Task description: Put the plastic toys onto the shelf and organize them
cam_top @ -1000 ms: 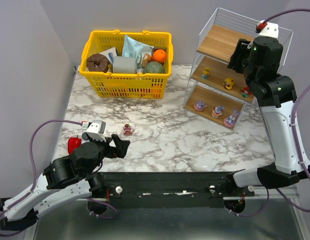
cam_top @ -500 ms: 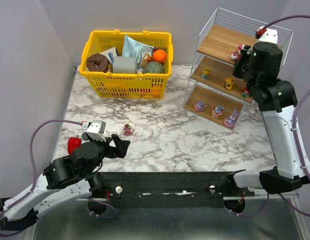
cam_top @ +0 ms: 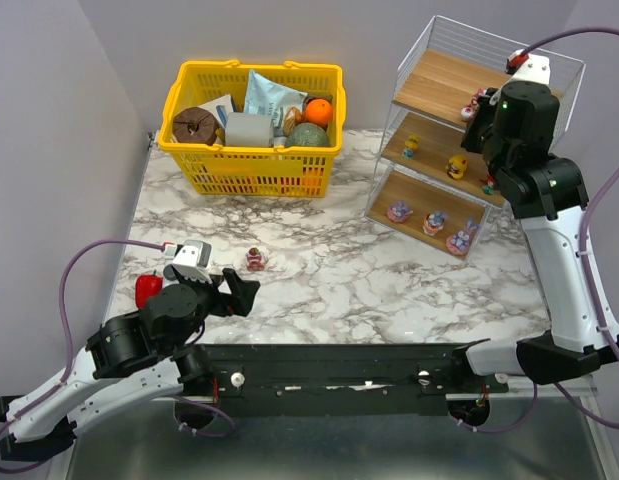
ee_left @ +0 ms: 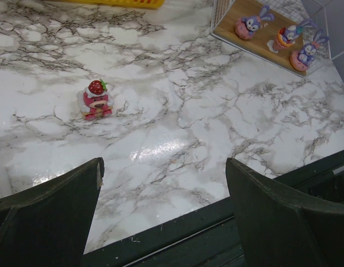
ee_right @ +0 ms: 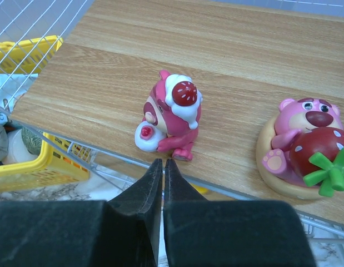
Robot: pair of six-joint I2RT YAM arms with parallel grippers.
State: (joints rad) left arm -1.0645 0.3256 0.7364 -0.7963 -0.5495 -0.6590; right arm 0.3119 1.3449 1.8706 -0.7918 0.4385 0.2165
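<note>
Marble-patterned tabletop [cam_top: 339, 290] meets lilac walls [cam_top: 49, 100], bearing shelf [cam_top: 434, 85] and basket [cam_top: 249, 172].

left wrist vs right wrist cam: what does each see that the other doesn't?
Left wrist only: a pink bear on the table, three purple bunnies on the bottom board, left gripper open. Right wrist only: two bears on the top board, right gripper shut, empty. Both: parts of the shelf and yellow basket.
</note>
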